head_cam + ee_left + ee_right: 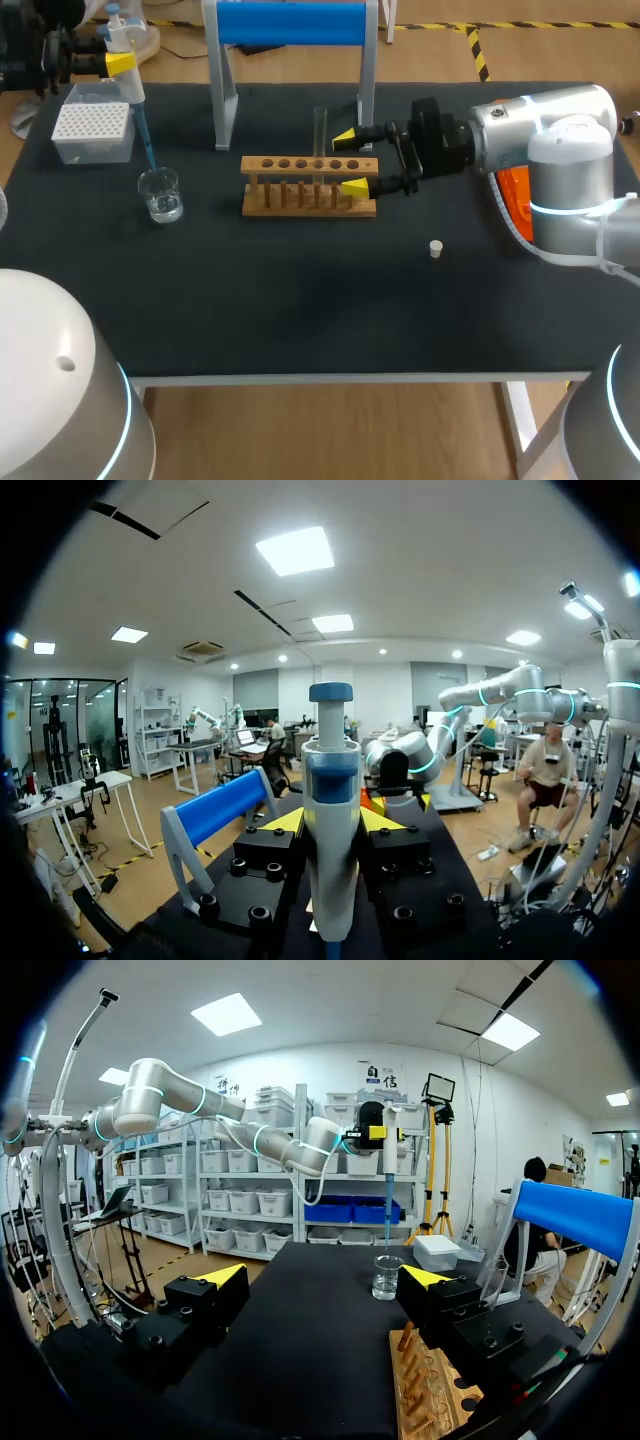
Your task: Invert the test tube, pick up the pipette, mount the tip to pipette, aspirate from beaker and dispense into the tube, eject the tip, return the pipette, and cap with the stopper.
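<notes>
My left gripper (pixel 120 62) is shut on the white-and-blue pipette (pixel 125 70) at the table's far left. The pipette's blue tip (pixel 146 145) points down into the glass beaker (pixel 161 194), which holds clear liquid. In the left wrist view the pipette (pixel 331 810) stands upright between the yellow fingers of the left gripper (pixel 333 824). A clear test tube (pixel 320 130) stands upright in the wooden rack (pixel 310 186). My right gripper (pixel 351 162) is open, level at the rack's right end, beside the tube. The right wrist view shows the beaker (pixel 387 1277) and pipette (pixel 389 1145) ahead of the right gripper (pixel 323 1278).
A white tip box (pixel 92 131) sits behind the beaker at the far left. The blue-topped pipette stand (pixel 290 24) rises behind the rack. A small white stopper (pixel 436 248) lies on the black mat (pixel 300 300) to the right of the middle.
</notes>
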